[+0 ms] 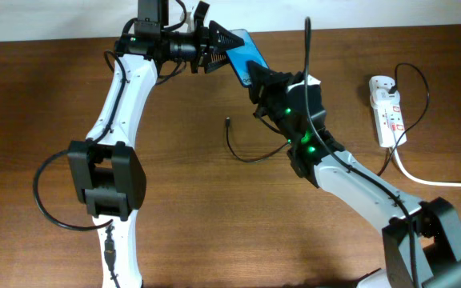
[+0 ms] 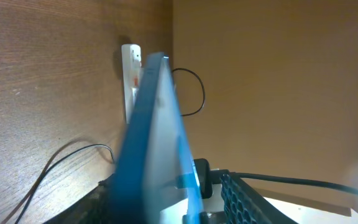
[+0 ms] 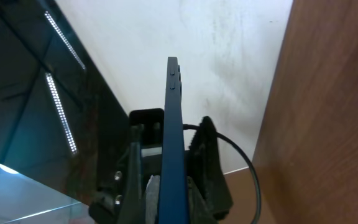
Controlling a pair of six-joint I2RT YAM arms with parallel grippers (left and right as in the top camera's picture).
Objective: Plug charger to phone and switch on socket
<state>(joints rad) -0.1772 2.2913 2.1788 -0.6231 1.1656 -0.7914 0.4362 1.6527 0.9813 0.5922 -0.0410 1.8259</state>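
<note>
The phone [image 1: 242, 53], blue-screened, is held in the air above the table's back edge in my right gripper. My left gripper [image 1: 214, 44] is closing on its upper-left end, and the phone shows edge-on in the left wrist view [image 2: 157, 137]. My right gripper [image 1: 264, 80] is shut on its lower-right end, and the phone stands edge-on between the fingers in the right wrist view [image 3: 171, 124]. The charger cable lies on the table, its plug tip [image 1: 227, 122] free, left of the right arm. The white socket [image 1: 386, 108] lies at the right, also seen in the left wrist view [image 2: 131, 74].
The socket's thick white cord [image 1: 426, 180] runs off the right edge. A black cable [image 1: 424, 96] loops from the socket toward the right arm. The left arm's base [image 1: 106, 180] stands at the left, the right arm's base [image 1: 348, 285] at the bottom right.
</note>
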